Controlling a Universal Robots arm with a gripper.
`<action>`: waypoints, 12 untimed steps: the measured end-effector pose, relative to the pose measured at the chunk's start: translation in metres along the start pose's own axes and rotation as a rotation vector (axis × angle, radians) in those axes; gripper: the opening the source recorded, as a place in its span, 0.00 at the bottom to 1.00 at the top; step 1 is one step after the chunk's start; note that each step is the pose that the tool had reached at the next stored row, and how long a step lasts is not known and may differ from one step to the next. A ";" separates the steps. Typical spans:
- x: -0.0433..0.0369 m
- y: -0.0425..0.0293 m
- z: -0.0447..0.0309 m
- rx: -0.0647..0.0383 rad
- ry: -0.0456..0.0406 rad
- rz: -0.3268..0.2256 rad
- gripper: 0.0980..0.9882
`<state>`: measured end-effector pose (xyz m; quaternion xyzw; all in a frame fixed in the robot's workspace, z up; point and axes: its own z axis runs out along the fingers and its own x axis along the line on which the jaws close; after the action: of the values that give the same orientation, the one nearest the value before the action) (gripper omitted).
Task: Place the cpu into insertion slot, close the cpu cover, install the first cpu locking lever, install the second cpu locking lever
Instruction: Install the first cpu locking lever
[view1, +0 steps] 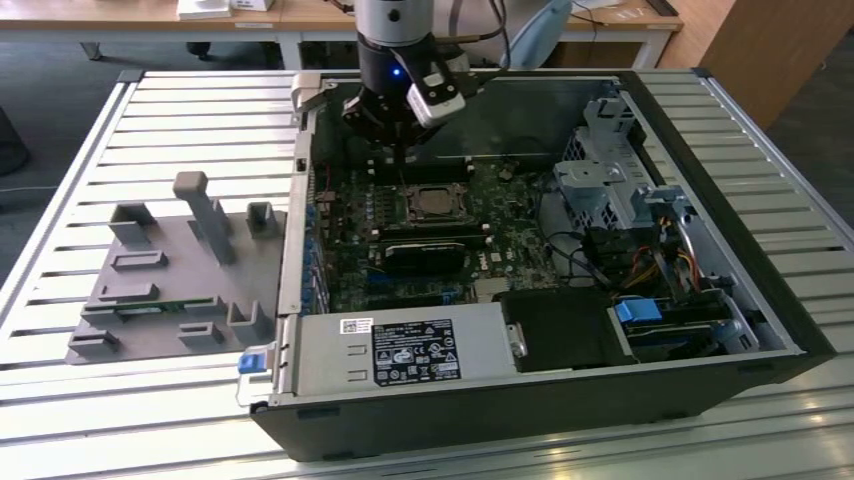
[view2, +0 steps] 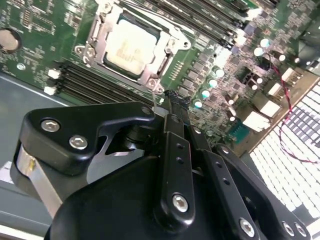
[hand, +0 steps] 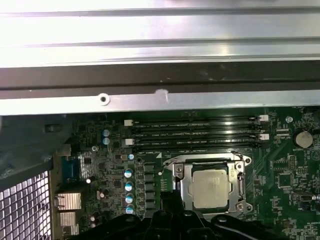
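Wooden desks (view1: 320, 15) and dark carpet stand behind a pale slatted metal table (view1: 80, 140). It carries an open black computer case (view1: 534, 425) lying on its side and, at the exterior view's left, a grey moulded fixture plate with upright pegs (view1: 160, 300). Inside the case a green motherboard (view1: 354, 250) lies flat, hemmed in by a grey power supply box (view1: 400, 350) and a silvery drive cage (view1: 601, 180), so I judge the room around the socket to be tight. The small square silver-grey cpu (hand: 211, 187) is seated in the square metal-rimmed insertion slot (view1: 407, 205), and the thin silvery windowed cpu cover (view2: 95, 44) looks to lie down over its edges. The black two-finger gripper (view2: 171, 100) hangs just beside the socket's corner, drawn together to a single narrow tip with nothing seen clamped in it. A thin wire locking lever (view2: 152, 90) ends close by that tip, though I cannot tell whether they touch. By my judgement the chip is light, stiff and smooth-topped, so it would slip easily, and its underside is delicate; it is best held by opposite edges. The cover is thin springy sheet that would take a push on its frame rather than over the window. The lever is stiff spring wire, best caught near its free bent end.
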<state>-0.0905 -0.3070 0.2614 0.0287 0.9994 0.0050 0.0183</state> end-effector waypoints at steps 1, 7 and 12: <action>0.0015 0.0000 0.0001 0.000 -0.0001 0.000 0.01; 0.0108 0.0007 0.0011 0.000 -0.0001 0.000 0.01; 0.0154 0.0029 0.0017 0.000 0.0000 0.000 0.01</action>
<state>-0.1056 -0.3032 0.2592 0.0287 0.9994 0.0049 0.0183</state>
